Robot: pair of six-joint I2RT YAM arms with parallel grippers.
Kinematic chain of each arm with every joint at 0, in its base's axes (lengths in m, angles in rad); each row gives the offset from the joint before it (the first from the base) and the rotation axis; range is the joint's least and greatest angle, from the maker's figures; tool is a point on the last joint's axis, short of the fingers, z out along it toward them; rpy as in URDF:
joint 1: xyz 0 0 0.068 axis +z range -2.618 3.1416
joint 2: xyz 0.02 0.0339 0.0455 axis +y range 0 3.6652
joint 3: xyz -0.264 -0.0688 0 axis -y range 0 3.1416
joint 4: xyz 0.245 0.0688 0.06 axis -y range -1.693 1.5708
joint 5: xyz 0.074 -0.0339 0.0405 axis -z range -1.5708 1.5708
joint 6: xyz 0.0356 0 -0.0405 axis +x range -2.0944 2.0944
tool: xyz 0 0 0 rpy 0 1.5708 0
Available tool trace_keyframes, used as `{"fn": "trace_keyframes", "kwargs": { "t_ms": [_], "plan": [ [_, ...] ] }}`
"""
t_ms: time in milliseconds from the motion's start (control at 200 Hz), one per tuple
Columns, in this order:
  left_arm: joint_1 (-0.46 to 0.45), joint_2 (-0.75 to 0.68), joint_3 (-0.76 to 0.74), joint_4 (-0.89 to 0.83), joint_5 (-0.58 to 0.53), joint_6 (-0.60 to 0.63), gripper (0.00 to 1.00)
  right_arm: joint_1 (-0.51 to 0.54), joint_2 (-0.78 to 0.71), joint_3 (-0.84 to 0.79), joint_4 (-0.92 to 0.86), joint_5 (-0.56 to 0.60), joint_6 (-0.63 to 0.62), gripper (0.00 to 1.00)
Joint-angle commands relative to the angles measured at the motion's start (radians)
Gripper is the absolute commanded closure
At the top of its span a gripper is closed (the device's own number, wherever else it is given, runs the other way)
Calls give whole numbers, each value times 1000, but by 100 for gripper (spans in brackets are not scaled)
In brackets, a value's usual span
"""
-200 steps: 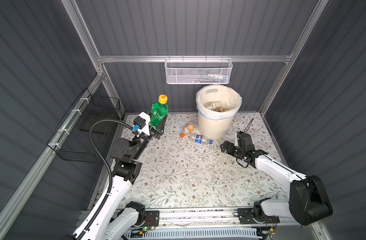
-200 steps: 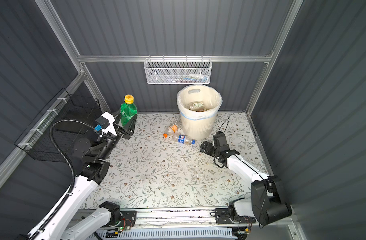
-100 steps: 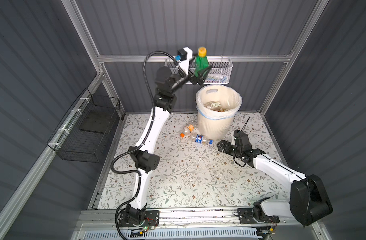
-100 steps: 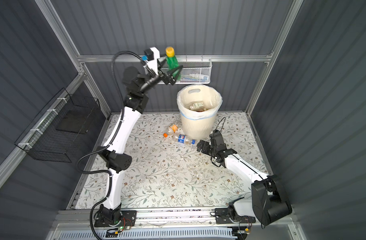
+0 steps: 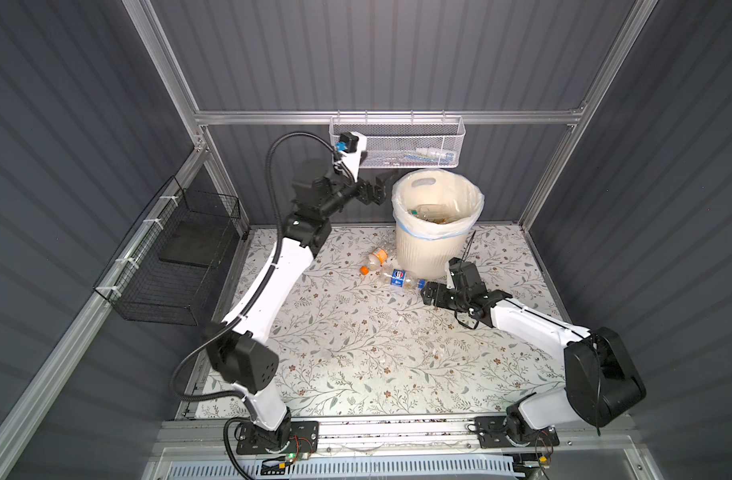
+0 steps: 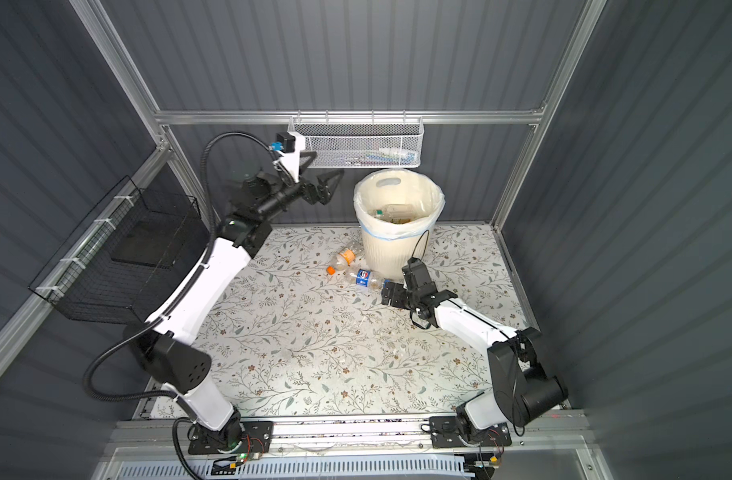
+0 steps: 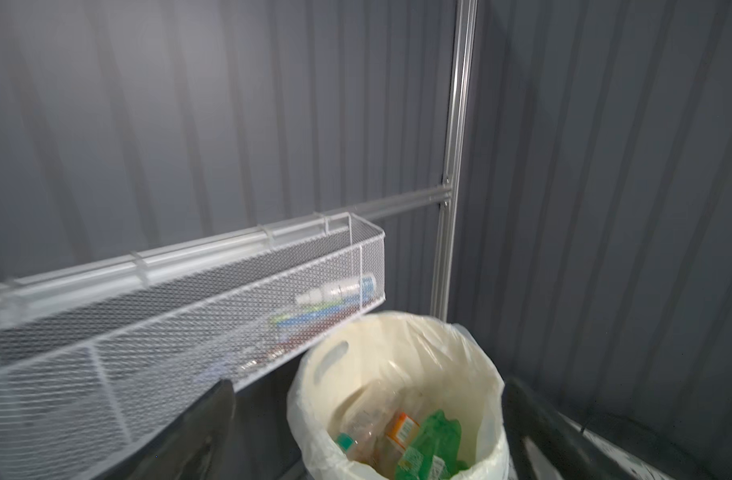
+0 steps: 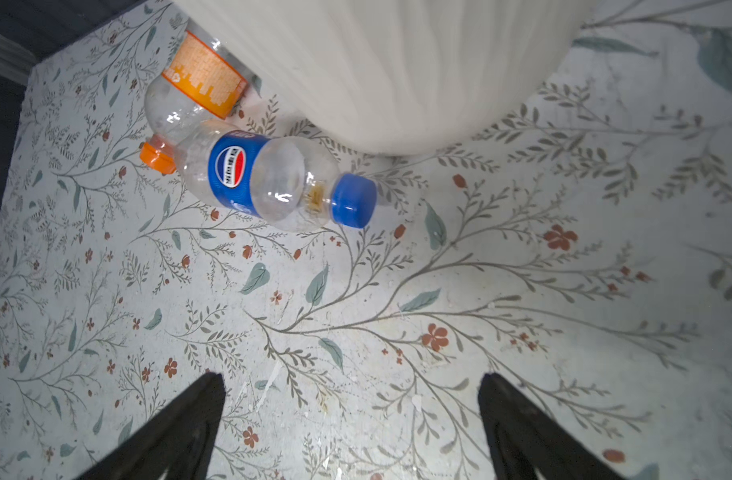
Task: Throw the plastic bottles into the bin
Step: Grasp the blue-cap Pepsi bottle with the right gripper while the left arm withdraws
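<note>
Step in hand, judging by the layout: right tool (image 8: 352,399) goes for the blue-label bottle (image 8: 268,183). Its jaws stand wide with nothing between them, low over the table (image 5: 356,353), just at the bottle's cap end. Left tool (image 6: 329,164) is also wide and empty, up in the air at about 10 o'clock of the bin (image 5: 422,253), so it is out of the way. In both top views the bin sits at the table's 12 o'clock, with several bottles already inside, a green bottle (image 7: 431,440) among them. Blue-label bottle lies on its side just off the bin's foot at about 7 o'clock. Its long axis runs roughly 10-to-4 and its blue cap is at the 4 o'clock end, pointing at the right tool. Orange-label bottle (image 5: 374,259) lies beside it, long axis about 1-to-7, orange cap at 7 o'clock and base tucked against the bin wall. The two appear to touch where the blue one's base meets the orange one's neck. To do it well, bring the jaws across the body rather than along it, one on each side of the label or neck, and go down nearly to the table before closing. It is round and empty, so it will likely roll or dent; close gently and centred. Stay clear of the bin wall and avoid dragging the orange one. Lift above the rim, then let go over the opening.
</note>
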Motion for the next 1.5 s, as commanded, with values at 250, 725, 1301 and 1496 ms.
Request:
{"fn": "trace_keyframes", "kwargs": {
  "t_ms": [250,725,1301,1496],
  "plan": [
    [81,-189,-458,-129,-223,30,0,128,109,237,-155,49,-482,3],
    [114,-472,-810,-290,-398,33,0,184,475,575,-228,173,-843,3],
    [117,-479,-844,-285,-411,1,0,109,639,685,-210,136,-922,5],
    [117,-466,-843,-282,-411,-4,0,97,675,724,-224,90,-935,9]
  ]
}}
